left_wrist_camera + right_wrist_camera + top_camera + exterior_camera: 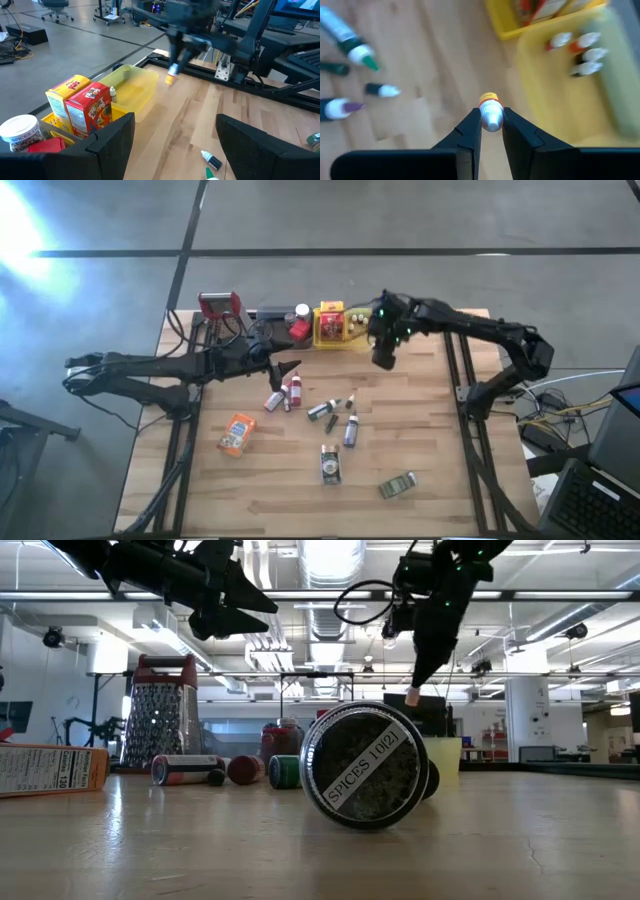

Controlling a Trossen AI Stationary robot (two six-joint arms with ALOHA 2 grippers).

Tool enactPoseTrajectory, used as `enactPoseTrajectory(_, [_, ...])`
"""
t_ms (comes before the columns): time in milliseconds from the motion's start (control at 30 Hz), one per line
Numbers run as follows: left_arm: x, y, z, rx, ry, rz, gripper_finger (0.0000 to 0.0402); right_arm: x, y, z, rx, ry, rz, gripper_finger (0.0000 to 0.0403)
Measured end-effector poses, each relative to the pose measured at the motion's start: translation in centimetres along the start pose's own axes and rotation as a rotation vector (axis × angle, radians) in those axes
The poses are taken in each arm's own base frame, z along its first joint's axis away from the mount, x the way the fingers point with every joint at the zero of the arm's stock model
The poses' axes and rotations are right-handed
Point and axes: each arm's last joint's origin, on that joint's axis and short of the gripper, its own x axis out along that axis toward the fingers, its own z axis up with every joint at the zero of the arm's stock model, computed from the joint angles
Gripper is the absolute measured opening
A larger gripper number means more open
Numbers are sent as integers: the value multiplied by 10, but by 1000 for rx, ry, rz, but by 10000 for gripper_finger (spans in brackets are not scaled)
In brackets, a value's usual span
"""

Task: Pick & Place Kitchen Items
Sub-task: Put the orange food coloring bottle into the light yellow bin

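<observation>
Nearest, the right claw (491, 131) pinches a small white-capped bottle (490, 114) above the counter (420, 430), its long axis in line with the fingers, cap pointing back toward the claw. Just beyond lies the pale yellow tray (580, 85) holding several tiny bottles (577, 52). Farther from the tray, the left claw (290, 367) hangs released over loose bottles (285, 392).

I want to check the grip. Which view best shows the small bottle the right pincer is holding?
The right wrist view: the white-capped bottle sits clamped between the right pincer fingers, close up. The left wrist view shows it small and blurred; the low view shows only a tip; the high view hides it.
</observation>
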Motion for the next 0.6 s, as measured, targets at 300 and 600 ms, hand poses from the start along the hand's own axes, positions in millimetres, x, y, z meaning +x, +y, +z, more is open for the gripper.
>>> enactPoseTrajectory(300, [0, 0, 0, 1, 0, 0, 284, 18, -48, 29, -35, 22, -40, 61])
enactPoseTrajectory(600, [0, 0, 0, 7, 1, 0, 284, 43, -80, 43, -52, 47, -26, 59])
